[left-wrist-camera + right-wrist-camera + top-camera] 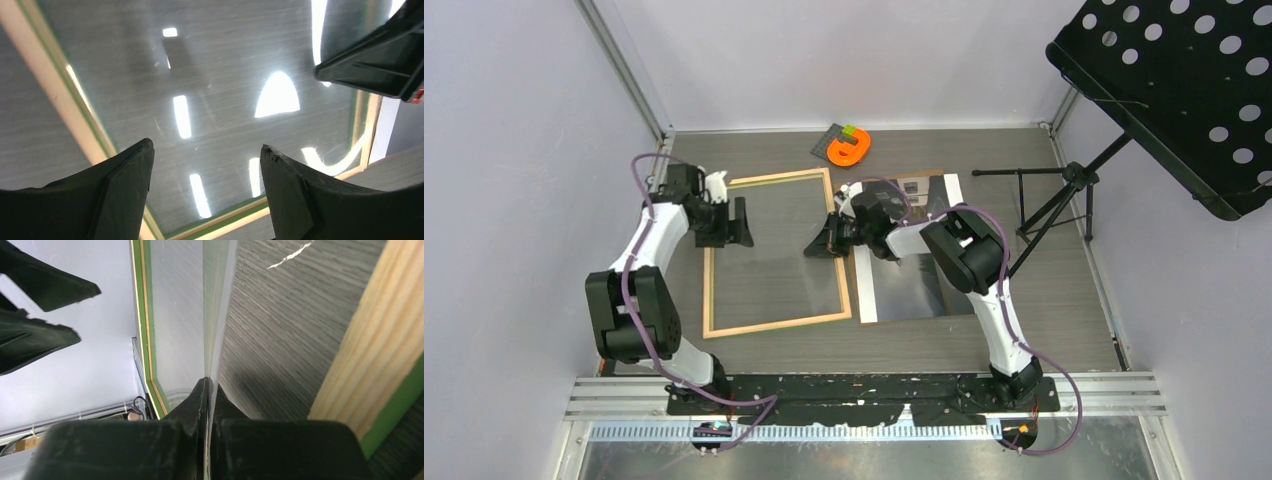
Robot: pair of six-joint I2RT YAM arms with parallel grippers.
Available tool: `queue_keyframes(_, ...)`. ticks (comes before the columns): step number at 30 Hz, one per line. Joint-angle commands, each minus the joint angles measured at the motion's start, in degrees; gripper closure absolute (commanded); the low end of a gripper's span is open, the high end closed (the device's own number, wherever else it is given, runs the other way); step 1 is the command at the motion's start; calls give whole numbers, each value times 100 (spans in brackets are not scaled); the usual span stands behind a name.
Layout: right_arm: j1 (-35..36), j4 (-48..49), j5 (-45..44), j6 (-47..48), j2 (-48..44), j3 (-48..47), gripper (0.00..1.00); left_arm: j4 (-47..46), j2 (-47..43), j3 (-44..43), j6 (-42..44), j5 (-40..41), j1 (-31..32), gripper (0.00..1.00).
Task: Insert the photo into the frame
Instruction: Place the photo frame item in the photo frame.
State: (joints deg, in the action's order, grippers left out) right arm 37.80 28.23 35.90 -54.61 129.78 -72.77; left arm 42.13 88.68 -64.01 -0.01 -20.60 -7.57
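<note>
On the grey worktop [1054, 300], the frame [776, 324] lies flat with its pale wood side up. Its long side runs from the arms toward the far wall. The photo [906, 296] lies just to the right of it, dark picture side up, and its long side runs the same way. White bands run along its left and right edges, and the right arm reaches over it.

The left fingers [742, 222] [125, 190] hang over the frame near its left rail. They are spread apart with nothing between them. The right fingers [822, 245] [195, 405] are at the frame's right rail.

Only the right wrist view shows what they grip. They are pressed tight on the edge of a thin clear sheet [218, 300]. It also shows green paint on the side of the wood rail.

The left wrist view shows this shiny sheet [225, 60] inside the frame, with bright lights shining in it.

Only the top view shows an orange toy [849, 150] on a small dark card at the far edge, too small to read. It also shows a black music stand [1184, 90] on the right.
</note>
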Motion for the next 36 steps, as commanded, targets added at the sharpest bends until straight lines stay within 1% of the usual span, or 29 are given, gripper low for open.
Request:
queue_keyframes(1,33,-402,-305,445,-195,-141,94,-91,105,-538,98,220,591,23)
queue_keyframes(4,36,-434,-287,446,-204,-168,94,-183,421,-721,37,203,983,23)
queue_keyframes(10,33,-498,-302,486,-232,-165,94,-407,899,-765,-225,257,1562,24)
queue_keyframes(14,34,-498,-289,463,-206,-173,94,-503,1061,-785,-243,293,1799,24)
queue_keyframes(29,43,-467,-269,430,-198,-153,94,-519,1726,-1200,-368,186,2054,24)
queue_keyframes(36,43,-459,-266,426,-194,-147,94,-515,1962,-1288,-457,221,2067,24)
